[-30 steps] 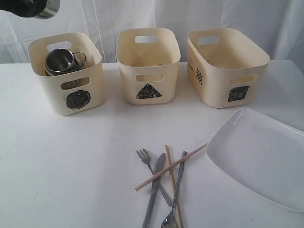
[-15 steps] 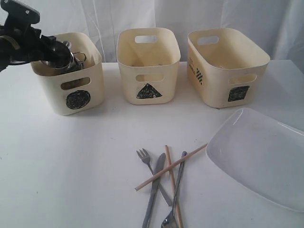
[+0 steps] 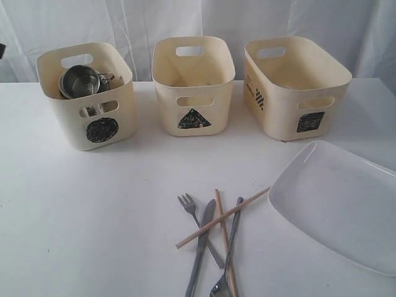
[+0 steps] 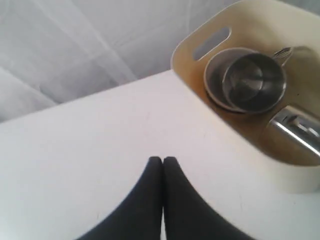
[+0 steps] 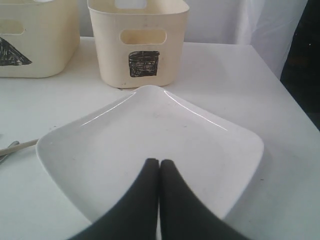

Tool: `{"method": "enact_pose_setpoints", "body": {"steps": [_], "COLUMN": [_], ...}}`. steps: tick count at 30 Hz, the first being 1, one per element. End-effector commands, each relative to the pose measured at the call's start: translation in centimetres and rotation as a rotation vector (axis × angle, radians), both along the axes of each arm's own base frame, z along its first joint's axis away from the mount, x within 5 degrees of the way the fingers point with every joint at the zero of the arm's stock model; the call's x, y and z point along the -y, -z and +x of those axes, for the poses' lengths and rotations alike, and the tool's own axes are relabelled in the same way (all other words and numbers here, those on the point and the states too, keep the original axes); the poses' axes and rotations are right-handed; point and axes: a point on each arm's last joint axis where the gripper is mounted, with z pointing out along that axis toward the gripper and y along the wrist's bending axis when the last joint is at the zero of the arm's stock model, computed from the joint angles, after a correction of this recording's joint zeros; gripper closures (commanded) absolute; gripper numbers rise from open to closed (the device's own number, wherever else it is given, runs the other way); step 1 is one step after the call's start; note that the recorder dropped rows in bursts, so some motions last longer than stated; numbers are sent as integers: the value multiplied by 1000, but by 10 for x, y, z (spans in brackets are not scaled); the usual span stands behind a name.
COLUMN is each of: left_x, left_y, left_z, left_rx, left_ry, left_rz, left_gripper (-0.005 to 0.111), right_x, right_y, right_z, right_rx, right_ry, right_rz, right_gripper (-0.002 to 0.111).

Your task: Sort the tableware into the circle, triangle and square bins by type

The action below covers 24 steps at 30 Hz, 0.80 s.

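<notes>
Drop into the circle bin [image 3: 86, 99] just finished: a second ago a steel piece carried high above it, half a second ago at the rim, now left arm gone from the exterior view. Left hand [image 4: 163, 161] clenched on nothing, black fingertips pressed together, over bare surface [image 4: 100, 135] just beside that bin. Inside the bin, per left wrist view: upright steel mug [image 4: 254, 80] nested in a wider round bowl [image 4: 215, 87], second steel mug [image 4: 295, 132] on its side next to them; brushed metal, shiny, cylindrical, wire-like handle on the upright one. Means round vessels appear sorted; triangle bin [image 3: 193, 83] and square bin [image 3: 296, 86] apparently empty, though cannot see their floors fully. Bins alike: cream matte plastic, rounded corners, cut-out handle slots, black shape marks on the front. Still unsorted on the surface: fork [image 3: 185, 201], knife [image 3: 201, 247], spoon [image 3: 229, 247], all steel and slim, crossed in a heap with two pale wooden chopsticks [image 3: 223, 218]; large glossy white plate [image 3: 337, 204], rounded square, shallow, near the square bin. Right hand [image 5: 159, 162] also clenched and empty, hovering over the plate's near edge. Likely next: cutlery or plate.
</notes>
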Motion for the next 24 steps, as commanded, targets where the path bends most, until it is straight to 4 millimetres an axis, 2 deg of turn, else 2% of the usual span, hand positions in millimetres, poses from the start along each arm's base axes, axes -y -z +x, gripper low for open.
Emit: {"method": "enact_pose_setpoints", "body": {"steps": [1, 5, 9, 13, 18, 24], "left_x": [-22, -27, -21, -15, -8, -5], "left_y": [18, 47, 76, 93, 89, 71], "left_z": [-39, -83, -136, -187, -234, -272], "left_rx": [-48, -11, 17, 108, 330, 601], "left_ry": [-131, -150, -156, -169, -154, -91], "left_rz": [-115, -140, -197, -283, -435, -435], "left_gripper": [107, 107, 107, 107, 107, 107], "right_x": [0, 0, 0, 0, 0, 0], "right_y": [0, 0, 0, 0, 0, 0], "right_z": [0, 0, 0, 0, 0, 0], "right_rx": [8, 8, 8, 8, 8, 8], "right_ry": [4, 4, 4, 4, 4, 4], "right_rz": [-8, -8, -8, -8, -8, -8], "right_gripper": [108, 108, 108, 108, 108, 108]}}
